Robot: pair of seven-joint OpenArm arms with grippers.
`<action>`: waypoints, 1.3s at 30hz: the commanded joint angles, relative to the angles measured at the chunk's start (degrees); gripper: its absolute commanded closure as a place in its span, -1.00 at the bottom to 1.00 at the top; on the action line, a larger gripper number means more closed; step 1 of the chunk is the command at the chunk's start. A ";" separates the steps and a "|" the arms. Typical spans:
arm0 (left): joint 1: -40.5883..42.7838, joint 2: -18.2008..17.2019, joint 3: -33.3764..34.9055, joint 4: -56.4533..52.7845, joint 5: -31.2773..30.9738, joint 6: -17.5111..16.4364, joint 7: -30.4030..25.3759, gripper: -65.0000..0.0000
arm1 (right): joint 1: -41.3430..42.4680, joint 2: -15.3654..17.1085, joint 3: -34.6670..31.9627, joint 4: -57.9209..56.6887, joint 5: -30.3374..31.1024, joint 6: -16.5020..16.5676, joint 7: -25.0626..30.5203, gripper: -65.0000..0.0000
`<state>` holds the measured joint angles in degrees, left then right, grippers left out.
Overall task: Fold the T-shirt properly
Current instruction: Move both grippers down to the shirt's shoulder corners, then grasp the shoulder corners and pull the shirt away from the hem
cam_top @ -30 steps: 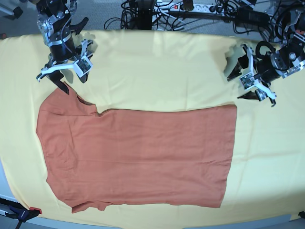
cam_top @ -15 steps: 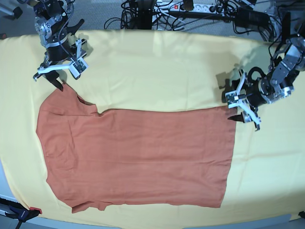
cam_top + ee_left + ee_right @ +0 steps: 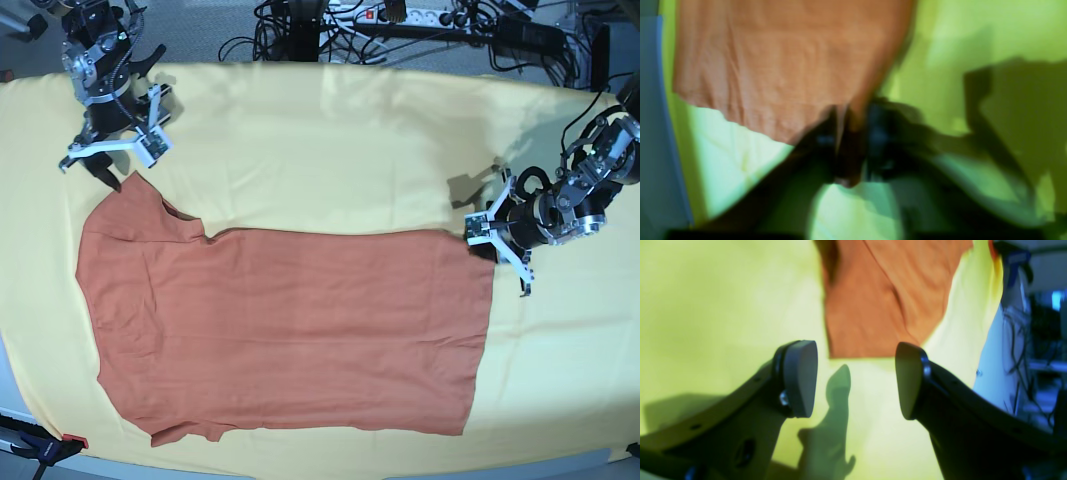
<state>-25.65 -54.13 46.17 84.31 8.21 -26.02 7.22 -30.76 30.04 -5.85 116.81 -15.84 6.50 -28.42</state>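
Note:
The rust-orange T-shirt (image 3: 290, 330) lies flat on the yellow cloth (image 3: 330, 150), sleeves toward the base view's left. My left gripper (image 3: 492, 245) is at the shirt's upper right hem corner. In the blurred left wrist view its fingers (image 3: 826, 140) stand close together, with a strip of the orange cloth (image 3: 846, 146) pinched between them. My right gripper (image 3: 100, 158) is open and empty, just above the upper sleeve corner (image 3: 130, 185). In the right wrist view the sleeve (image 3: 880, 306) lies beyond the gripper (image 3: 857, 380), apart from its fingers.
Cables and power strips (image 3: 400, 20) run along the back edge of the table. A clamp (image 3: 40, 447) sits at the front left corner. The yellow cloth covers the table well beyond the shirt on all sides.
My left gripper has come down and left onto the shirt's upper right corner, and that corner has shifted slightly inward. My right gripper has drifted outward, staying open.

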 commanded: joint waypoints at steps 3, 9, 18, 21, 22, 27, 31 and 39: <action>-1.75 -1.14 -0.55 0.20 -1.29 0.13 0.74 1.00 | 0.13 3.10 5.14 1.01 3.19 2.54 0.79 -0.20; -1.70 -1.14 -0.55 0.22 -1.62 0.13 0.70 1.00 | 0.15 6.32 7.76 -0.04 15.10 12.20 3.15 -0.20; -1.84 -1.11 -0.55 0.57 -1.62 0.11 0.55 1.00 | 6.29 6.16 4.63 -9.09 17.55 14.27 3.82 -0.19; -1.84 -1.11 -0.52 0.57 -1.62 0.13 0.50 1.00 | 9.33 6.19 2.71 -12.13 17.11 14.64 3.78 -0.19; -1.84 -1.11 -0.55 0.59 -1.64 0.11 0.50 1.00 | 10.05 6.19 2.40 -12.85 17.14 14.47 3.78 -0.19; -1.84 -1.11 -0.52 0.59 -1.64 0.11 0.50 1.00 | 11.74 6.21 2.34 -15.63 17.40 16.55 3.85 0.13; -1.84 -1.11 -0.52 0.59 -1.88 0.11 0.50 1.00 | 11.87 6.21 2.34 -15.72 17.57 16.09 3.82 0.97; -1.84 -2.23 -0.55 0.70 -7.41 -1.36 0.70 1.00 | 11.13 9.88 2.36 -12.68 21.79 14.01 -3.17 1.00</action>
<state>-26.11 -54.94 46.17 84.38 1.02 -27.59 8.54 -19.90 38.85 -3.99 103.31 6.52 20.97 -31.88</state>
